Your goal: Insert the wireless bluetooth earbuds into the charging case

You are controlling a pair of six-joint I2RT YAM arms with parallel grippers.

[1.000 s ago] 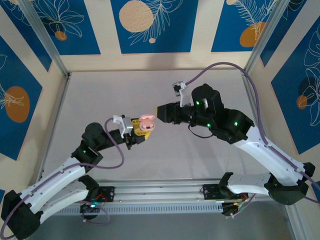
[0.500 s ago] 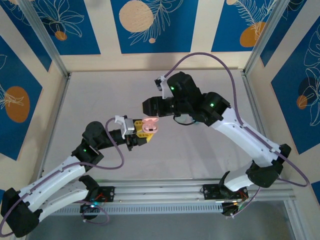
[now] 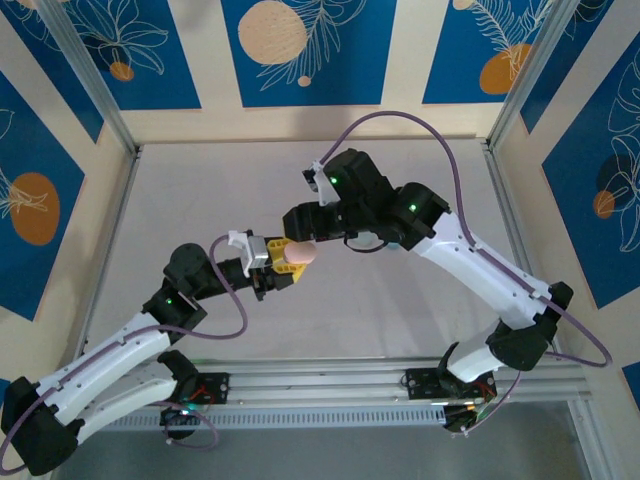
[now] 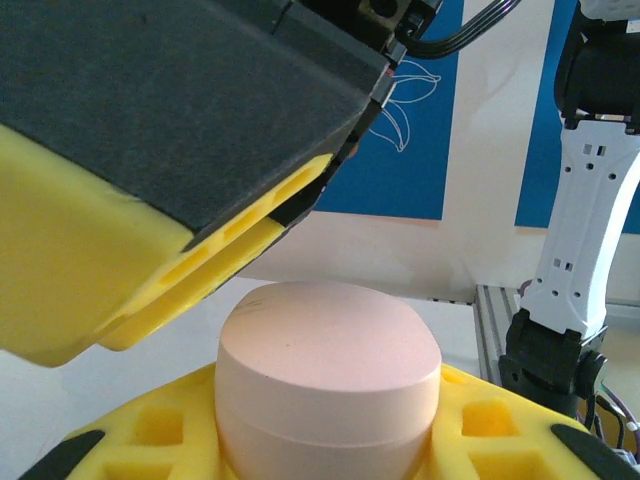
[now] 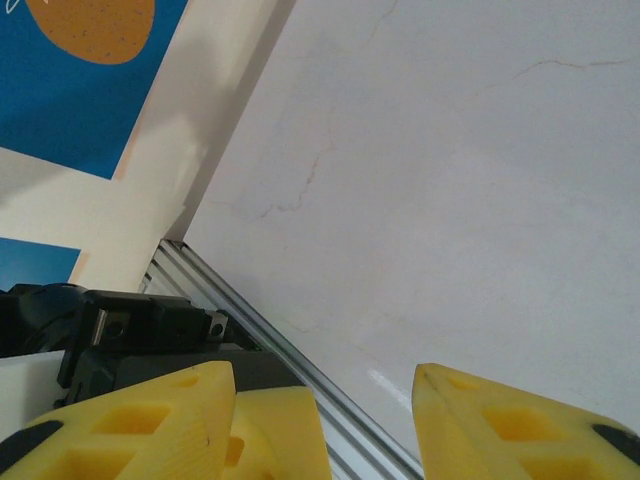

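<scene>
We take the pink charging case (image 4: 330,370) as our landmark. The left gripper (image 3: 284,262) clamps it from both sides and holds it in the air above the table (image 3: 200,190). Its lid is down and flush, so what lies inside is hidden from us, and we cannot tell where the earbuds are. The right gripper (image 3: 300,222) sits just above the case on its far side. Its jaws stand apart with nothing between them, and in its own wrist view we see bare tabletop through the gap. One yellow finger with a dark pad (image 4: 170,250), apparently the right gripper's, hangs just over the lid without clearly touching it. We judge that the step in hand is pressing the lid shut, or letting go of it. The next move calls for lifting the right gripper straight up and away from the case without catching the lid edge. Meanwhile the left grip must stay firm until the case can be set down.
</scene>
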